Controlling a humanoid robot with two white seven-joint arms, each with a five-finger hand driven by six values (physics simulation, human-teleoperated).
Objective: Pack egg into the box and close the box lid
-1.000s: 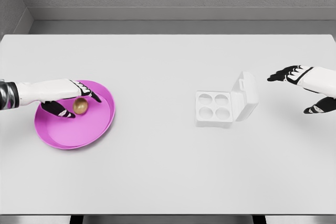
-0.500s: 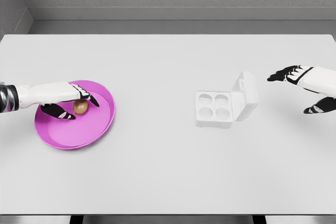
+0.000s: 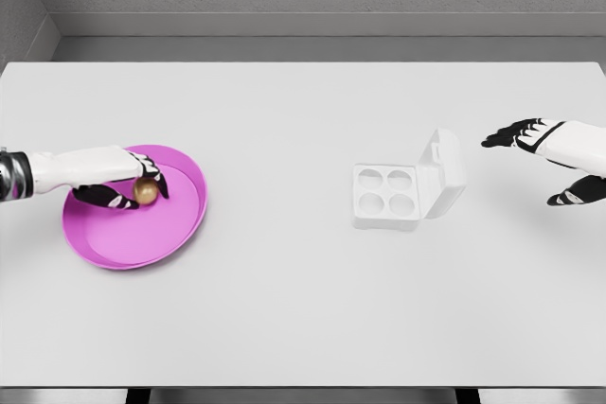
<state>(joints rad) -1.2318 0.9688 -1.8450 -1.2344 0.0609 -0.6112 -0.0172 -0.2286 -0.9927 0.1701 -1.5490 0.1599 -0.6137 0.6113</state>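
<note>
A brown egg [image 3: 145,192] lies in the pink plate [image 3: 156,229] at the table's left. My left hand [image 3: 138,191] reaches over the plate with its fingers curled around the egg, thumb below and fingers above. The white egg box [image 3: 386,196] stands right of the middle, its four cups bare and its lid [image 3: 444,173] tilted up on the right side. My right hand [image 3: 536,160] hovers right of the lid, apart from it, its fingers spread and holding nothing.
The white table [image 3: 303,309] runs to a grey wall at the back. A dark gap shows under its front edge.
The left hand's fingers have closed in around the egg and the hand has stayed in place. The right hand and the box have stayed still.
</note>
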